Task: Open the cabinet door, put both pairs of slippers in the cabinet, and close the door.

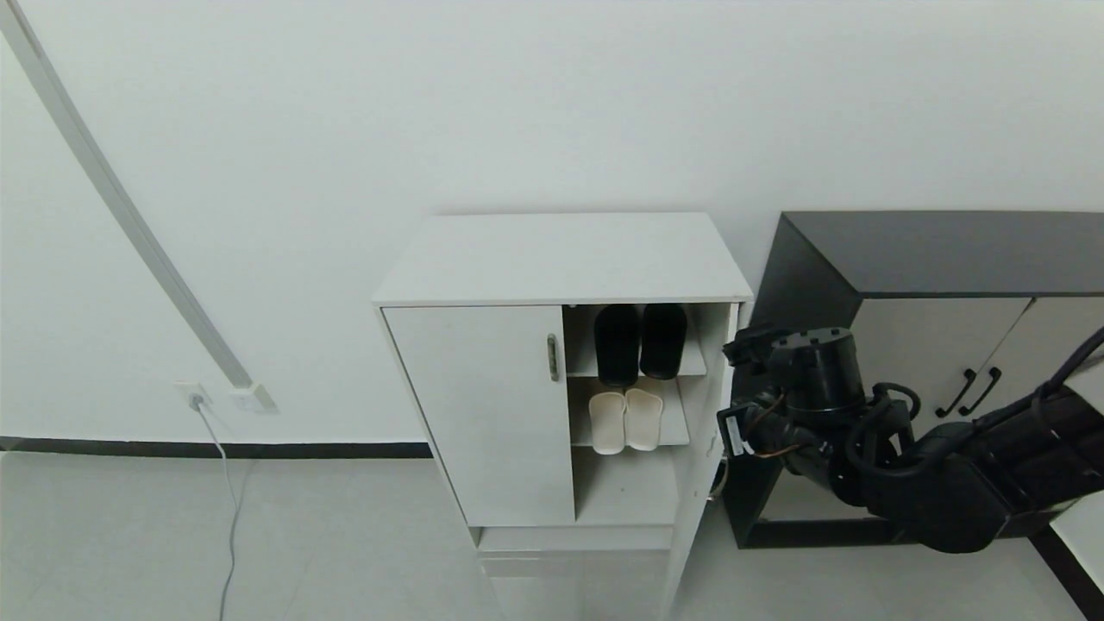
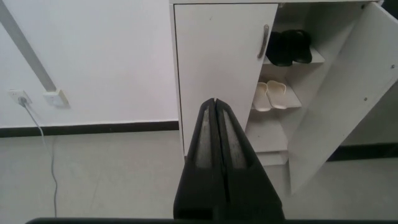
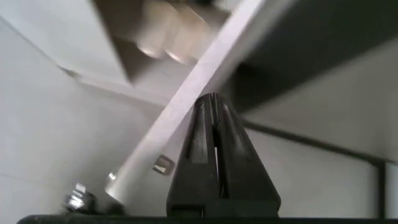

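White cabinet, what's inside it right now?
Black slippers sit on the top shelf, white slippers on the middle one. Whatever lies behind the closed left door is hidden.

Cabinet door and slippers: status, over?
Left tool shut, right tool shut beside the open door. Black slippers on top shelf, white slippers below. Closing remains.
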Robot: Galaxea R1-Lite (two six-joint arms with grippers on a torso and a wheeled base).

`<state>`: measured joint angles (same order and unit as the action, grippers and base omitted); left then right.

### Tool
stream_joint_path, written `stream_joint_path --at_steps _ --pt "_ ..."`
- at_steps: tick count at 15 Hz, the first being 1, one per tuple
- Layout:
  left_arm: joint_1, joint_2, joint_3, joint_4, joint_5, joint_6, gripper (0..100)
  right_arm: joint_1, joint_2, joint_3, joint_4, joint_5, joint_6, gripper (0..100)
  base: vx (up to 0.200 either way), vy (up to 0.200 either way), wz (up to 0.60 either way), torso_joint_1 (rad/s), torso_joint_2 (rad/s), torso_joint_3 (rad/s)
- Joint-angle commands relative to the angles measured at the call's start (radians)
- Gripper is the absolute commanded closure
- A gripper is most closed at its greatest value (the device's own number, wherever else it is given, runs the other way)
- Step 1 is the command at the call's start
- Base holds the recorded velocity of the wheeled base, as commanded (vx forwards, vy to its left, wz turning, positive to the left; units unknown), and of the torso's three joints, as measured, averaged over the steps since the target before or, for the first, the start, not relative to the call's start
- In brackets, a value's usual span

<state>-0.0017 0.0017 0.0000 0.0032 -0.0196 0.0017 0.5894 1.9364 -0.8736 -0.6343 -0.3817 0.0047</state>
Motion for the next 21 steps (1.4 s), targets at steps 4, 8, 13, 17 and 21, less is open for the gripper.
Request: stream_joint_path --at_steps 4,8,13,17,21 --pt "0.0 0.001 0.0 0.001 0.0 0.0 100 0.027 0.053 0.007 -0.119 0.115 0.06 100 0.0 0.0 0.0 0.0 0.0 0.0" --pt "0.0 0.001 0.0 0.001 0.0 0.0 100 0.027 0.042 0.096 -0.242 0.257 0.061 100 0.0 0.0 0.0 0.0 0.0 0.0" --pt "0.0 0.001 0.0 0.001 0.0 0.001 100 0.027 0.113 0.145 -0.367 0.314 0.064 100 0.08 0.0 0.0 0.001 0.0 0.001" --pt "0.0 0.001 0.0 0.0 0.0 0.0 100 0.03 0.148 0.124 -0.375 0.314 0.064 100 0.2 0.0 0.0 0.001 0.0 0.001" --pt "0.0 0.001 0.0 0.0 0.0 0.0 100 0.007 0.199 0.05 -0.377 0.314 0.066 100 0.0 0.0 0.0 0.0 0.0 0.0"
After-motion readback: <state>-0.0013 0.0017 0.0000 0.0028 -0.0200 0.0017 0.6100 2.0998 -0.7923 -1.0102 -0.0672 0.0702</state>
